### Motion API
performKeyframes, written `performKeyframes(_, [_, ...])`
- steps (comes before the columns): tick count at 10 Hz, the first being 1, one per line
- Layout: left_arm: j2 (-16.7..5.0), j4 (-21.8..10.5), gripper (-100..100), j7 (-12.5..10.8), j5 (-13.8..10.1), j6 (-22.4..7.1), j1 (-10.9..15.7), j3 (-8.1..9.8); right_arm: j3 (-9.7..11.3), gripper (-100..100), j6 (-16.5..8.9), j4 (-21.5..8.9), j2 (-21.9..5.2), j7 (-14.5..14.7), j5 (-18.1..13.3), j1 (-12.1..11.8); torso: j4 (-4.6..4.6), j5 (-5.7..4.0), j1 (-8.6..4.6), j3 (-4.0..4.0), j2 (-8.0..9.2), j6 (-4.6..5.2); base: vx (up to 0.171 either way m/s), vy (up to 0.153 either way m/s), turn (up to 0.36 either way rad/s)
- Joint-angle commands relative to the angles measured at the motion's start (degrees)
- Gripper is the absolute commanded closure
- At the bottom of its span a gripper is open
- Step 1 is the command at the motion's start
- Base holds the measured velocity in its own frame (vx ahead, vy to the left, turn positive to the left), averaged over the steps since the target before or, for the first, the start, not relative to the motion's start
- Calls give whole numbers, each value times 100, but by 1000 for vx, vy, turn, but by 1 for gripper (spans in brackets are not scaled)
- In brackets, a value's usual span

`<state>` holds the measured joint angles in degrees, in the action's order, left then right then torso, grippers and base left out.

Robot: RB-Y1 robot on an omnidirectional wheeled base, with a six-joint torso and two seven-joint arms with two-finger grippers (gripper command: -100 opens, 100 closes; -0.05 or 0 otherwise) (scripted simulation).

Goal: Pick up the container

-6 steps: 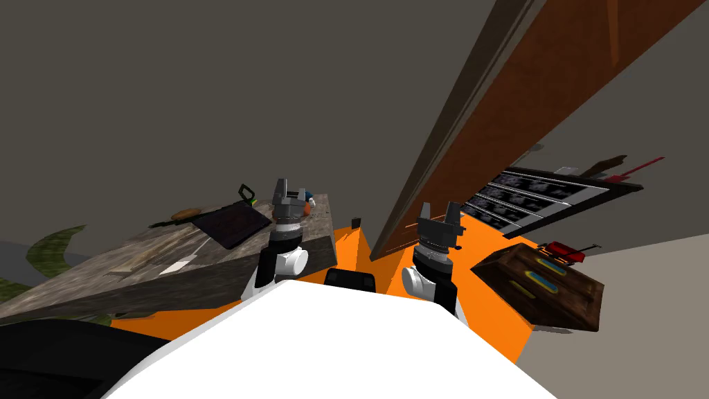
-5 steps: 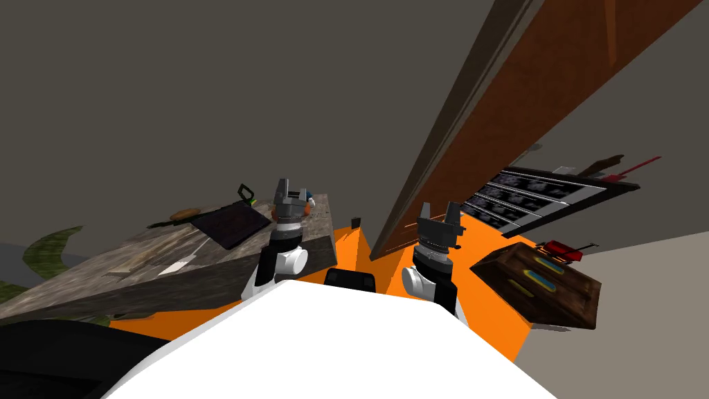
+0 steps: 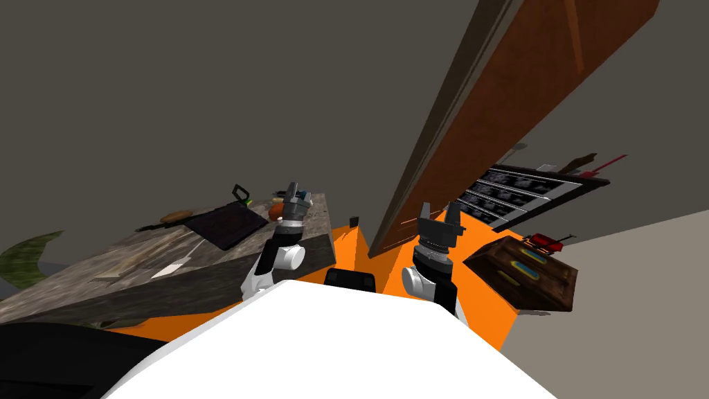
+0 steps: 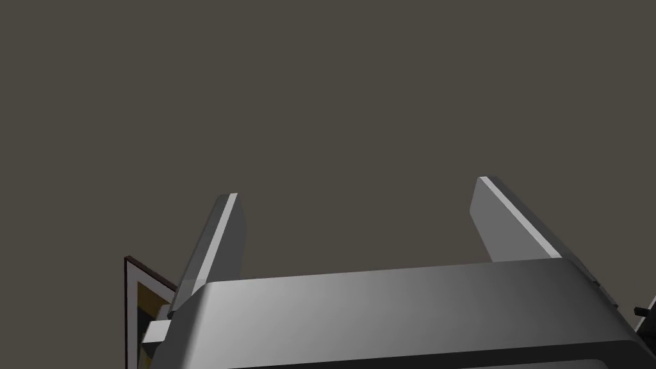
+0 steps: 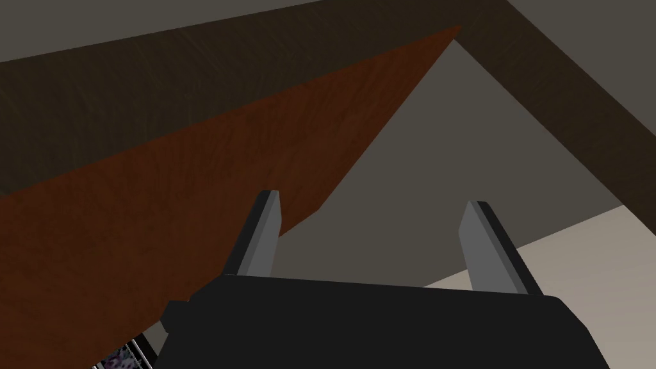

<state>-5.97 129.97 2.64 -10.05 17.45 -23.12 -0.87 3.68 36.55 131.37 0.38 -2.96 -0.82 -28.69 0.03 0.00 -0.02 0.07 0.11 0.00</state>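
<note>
A small orange object [image 3: 276, 208] sits at the far corner of the stone-topped table [image 3: 138, 256], with a small blue and white item [image 3: 305, 201] close by. I cannot tell which of them is the container. My left gripper [image 3: 294, 193] is raised in the air, still well short of them. Its fingers stand open with nothing between them, as the left wrist view [image 4: 359, 192] shows. My right gripper [image 3: 437, 213] is raised beside the brown door [image 3: 485, 138], open and empty [image 5: 371, 205].
A dark mat [image 3: 228, 225] and a flat brown item [image 3: 175, 217] lie on the table. The floor is orange. To the right stand a dark shelf unit [image 3: 526, 187], a wooden crate [image 3: 519, 270] and a red tool [image 3: 547, 241].
My left arm has shifted a little to the right, still short of the table's far corner, uncovering the orange object beside the gripper. My head camera has shifted, sliding the door and shelf. The right arm holds still.
</note>
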Motion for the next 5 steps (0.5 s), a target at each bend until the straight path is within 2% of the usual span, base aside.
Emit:
performKeyframes(1, [-157, -159, -100, -105, -126, -283, 148, 102, 0, 0, 0, 0, 0, 0, 0, 0, 0, 0, 0, 0, 0, 0, -23, -5, -43])
performKeyframes(2, [-157, -159, -100, -105, -126, -283, 148, 102, 0, 0, 0, 0, 0, 0, 0, 0, -1, 1, 2, -2, -3, 1, -17, -3, -35])
performKeyframes(3, [-299, -299, -100, -205, -242, -499, 257, 184, 0, 0, 0, 0, 0, 0, 0, 0, -1, 0, 2, -3, -5, 0, -20, -4, -73])
performKeyframes(4, [-299, -299, -100, -205, -242, -522, 257, 184, 0, 0, 0, 0, 0, 0, 0, 0, -1, 1, 2, -3, -4, 1, -18, -4, -32])
performKeyframes(5, [-449, -450, -100, -311, -367, -763, 373, 269, 0, 0, 0, 0, 0, 0, 0, 0, -1, 0, 2, -3, -5, 0, -21, -9, -56])
